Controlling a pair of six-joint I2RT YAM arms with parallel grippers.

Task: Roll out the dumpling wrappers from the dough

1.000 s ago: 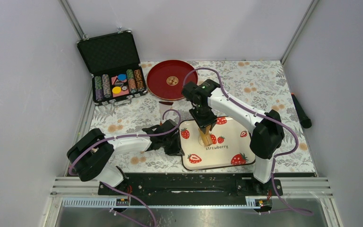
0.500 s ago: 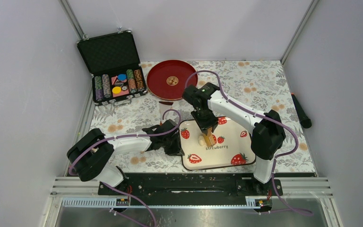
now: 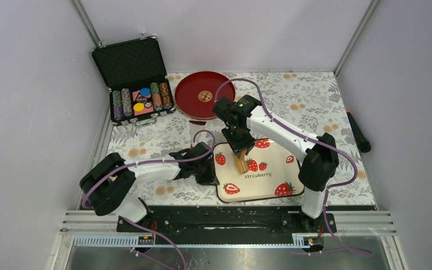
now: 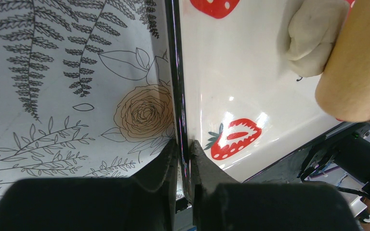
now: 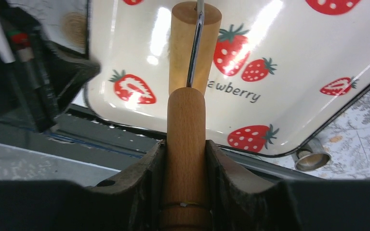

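Dough: a soft, pale-cream lump (image 4: 310,38), matte and creased, with an uneven rounded outline. It lies on the face of the strawberry tray (image 4: 231,82).
Strawberry tray: a rounded rectangle, glossy cream with red berries and the printed word "strawberry", edged by a thin black rim.
Wooden roller: a smooth tan cylinder head (image 5: 192,43) joined by a thin metal rod to a rounded wooden handle.
Worktop: covered by a cloth (image 4: 77,72) printed with dark fern sprays and tan roses.
Left fingers: black and blunt (image 4: 173,161), closed on the tray's black rim at its 9 o'clock side. One finger is on the cloth side, the other on the tray side.
Right fingers: black (image 5: 155,166), clamped on the roller's handle. The head points away towards 12 o'clock in the wrist view.
Dough and left fingers: the lump sits towards 1 o'clock from the fingertips, well apart from them and farther along the tray.
Dough and roller: the roller head lies against the lump's 3 o'clock side.
Dough and right fingers: it lies out past the handle by the roller head, and the head hides it in the right wrist view.
From above: the roller head (image 3: 239,165) stands at about 9 o'clock from the tray's middle.
Surroundings: a round red plate (image 3: 194,87) lies beyond the tray at 12 o'clock. An open black poker-chip case (image 3: 129,64) sits at 10 o'clock. A small metal ring (image 5: 310,159) rests just off the tray's edge.
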